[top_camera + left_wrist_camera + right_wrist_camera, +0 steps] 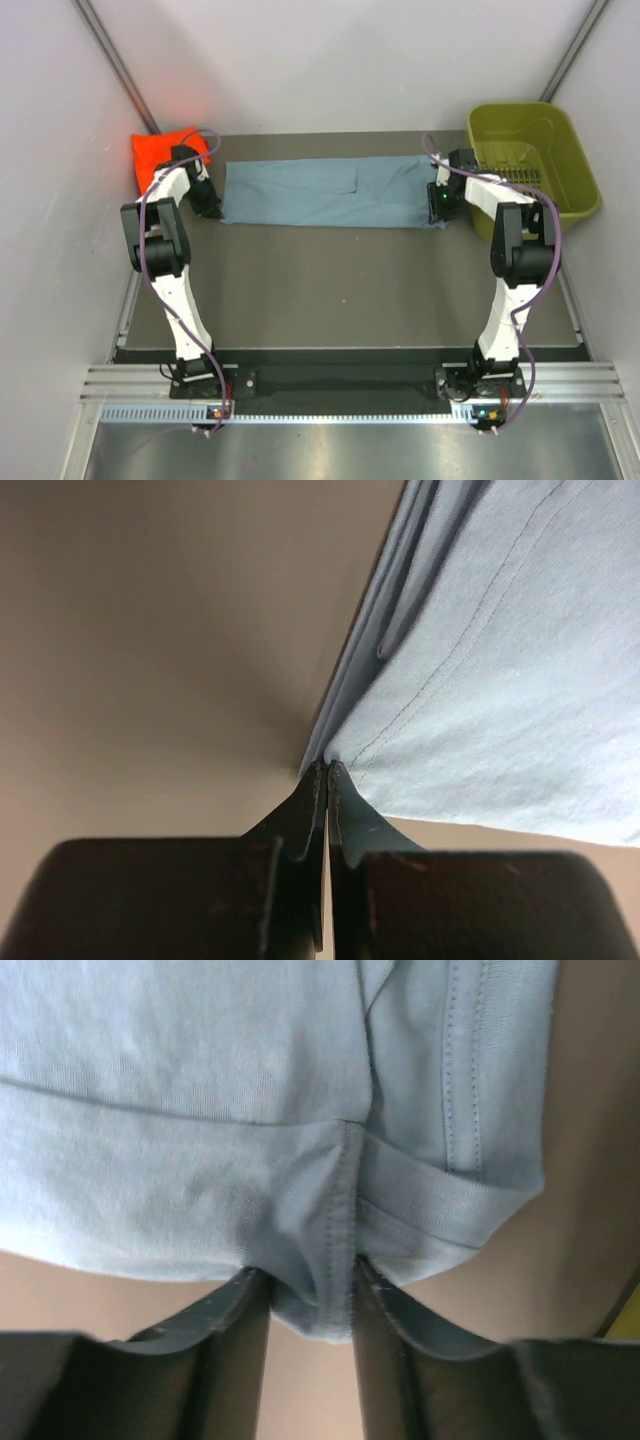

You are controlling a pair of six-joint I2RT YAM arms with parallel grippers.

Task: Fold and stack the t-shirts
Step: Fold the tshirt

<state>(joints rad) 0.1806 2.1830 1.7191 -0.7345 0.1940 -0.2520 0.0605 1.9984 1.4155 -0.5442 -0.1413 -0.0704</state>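
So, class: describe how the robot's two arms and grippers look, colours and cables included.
Both the left arm and right arm have white links, bulky black joints and purple cabling looped alongside. The left gripper and right gripper have dark, flat, tapering fingers.

The top view is bright and even. The white walls are almost washed out, and the orange shirt (pixel 165 150) in the upper left glows strongly and tints the wall beside it. Shadows are soft. In my wrist views the left gripper (pixel 328 780) and right gripper (pixel 310 1290) appear dark and blurred at the bottom edge, while the stitching of the grey-blue shirt (pixel 200 1110) is clear.
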